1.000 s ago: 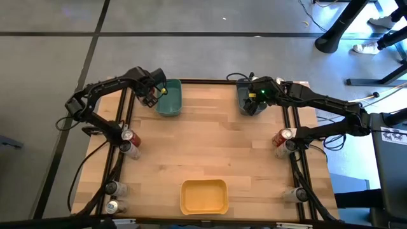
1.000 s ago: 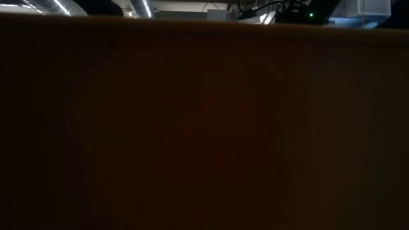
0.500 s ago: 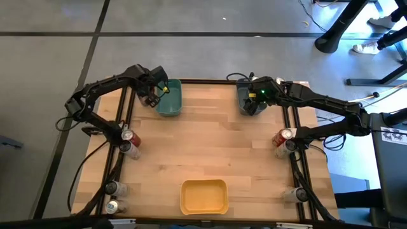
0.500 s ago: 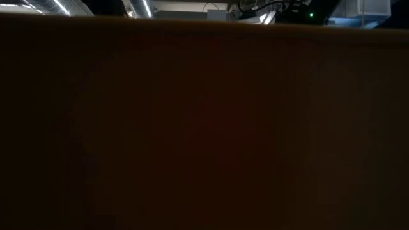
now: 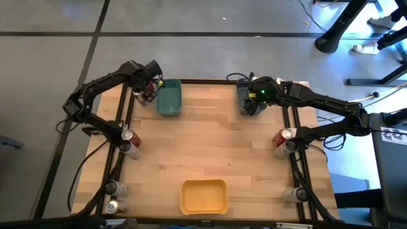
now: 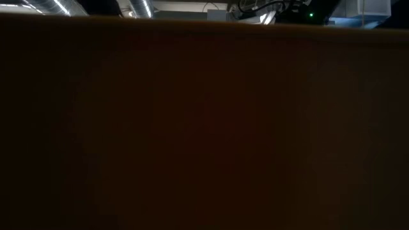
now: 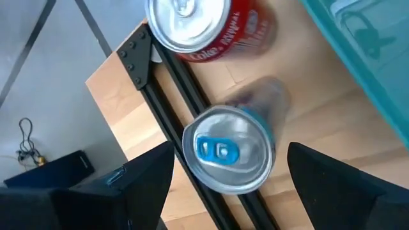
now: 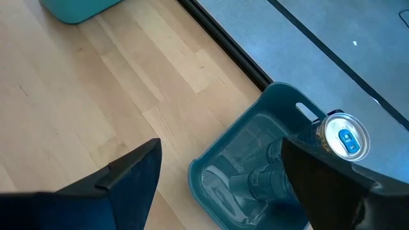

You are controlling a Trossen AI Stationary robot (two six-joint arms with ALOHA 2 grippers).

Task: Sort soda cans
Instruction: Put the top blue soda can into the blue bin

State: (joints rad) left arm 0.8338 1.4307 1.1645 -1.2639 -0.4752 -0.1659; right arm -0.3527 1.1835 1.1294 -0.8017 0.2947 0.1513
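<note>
left claw (image 5: 147,90) open above silver can (image 7: 231,151) and red can (image 7: 204,25) beside teal bin (image 5: 169,98), right claw (image 5: 254,97) open over grey bin (image 8: 255,153) on table (image 5: 210,143)

My surface (image 5: 210,152) is pale wood planks with a black frame. Teal bin (image 5: 169,98) on one side, a darker blue-grey bin (image 8: 255,153) with clear ribbed stuff inside on the other, yellow bin (image 5: 204,196) up front. The red can (image 7: 204,29) has white script and a silver top. The can next to it (image 7: 231,150) is silver-grey with a blue tab. My arms are black.
</note>
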